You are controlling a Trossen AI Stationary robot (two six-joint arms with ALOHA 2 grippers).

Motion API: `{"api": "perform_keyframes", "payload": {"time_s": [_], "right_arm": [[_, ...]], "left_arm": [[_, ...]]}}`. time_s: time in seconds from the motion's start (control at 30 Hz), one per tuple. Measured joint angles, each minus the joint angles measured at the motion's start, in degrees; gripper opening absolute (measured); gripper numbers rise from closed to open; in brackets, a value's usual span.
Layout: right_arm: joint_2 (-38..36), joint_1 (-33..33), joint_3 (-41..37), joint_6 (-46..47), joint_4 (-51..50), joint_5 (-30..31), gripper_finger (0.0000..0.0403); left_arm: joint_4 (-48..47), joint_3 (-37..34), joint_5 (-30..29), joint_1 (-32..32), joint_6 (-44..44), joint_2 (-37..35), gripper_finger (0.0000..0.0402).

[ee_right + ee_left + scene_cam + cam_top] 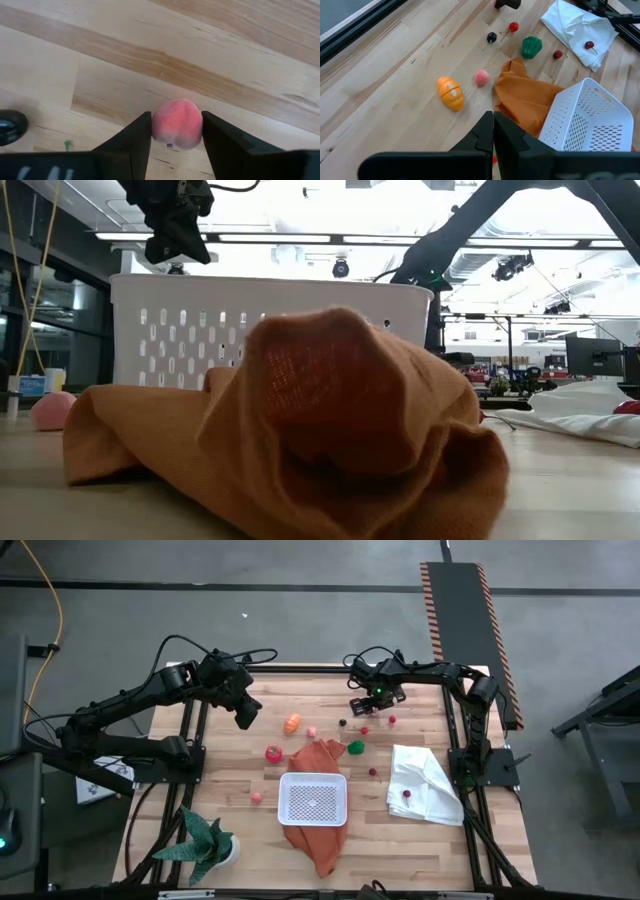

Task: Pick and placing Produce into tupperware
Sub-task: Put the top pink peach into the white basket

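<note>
The right end effector (176, 131), fingers touching a pink fruit (177, 123) on the surface (150, 55), may squeeze the round fruit out sideways.

Kind of place: a robotics lab or test hall, not a home.
Floor: bare grey concrete (300, 620) around the table, with seams in it.
Ramp: a dark ramp (470, 635) with orange and black warning stripes lies on the floor behind the table.
Cables: a yellow cable (50, 615) runs over the floor, and black cables hang on the arms.
Table: a butcher-block wooden top (240, 840) in a black metal frame (195, 740), both arms bolted to it.
Ceiling: long strip lights (300, 238) and open ducts, as in an industrial hall.
Background: more desks with monitors (592, 355) far behind the table.
</note>
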Motion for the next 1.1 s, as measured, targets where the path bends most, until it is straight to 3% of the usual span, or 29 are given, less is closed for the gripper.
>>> {"api": "perform_keyframes", "payload": {"time_s": [0.63,1.1], "right_arm": [[-0.6,0.0,0.1,-2.1,-1.4,-2.2,0.0142],[-10.1,0.0,0.1,-2.6,-3.0,-3.9,0.0142]], "left_arm": [[0.0,0.0,0.0,0.0,0.0,0.0,0.0001],[0.0,0.0,0.0,0.0,0.0,0.0,0.0001]]}}
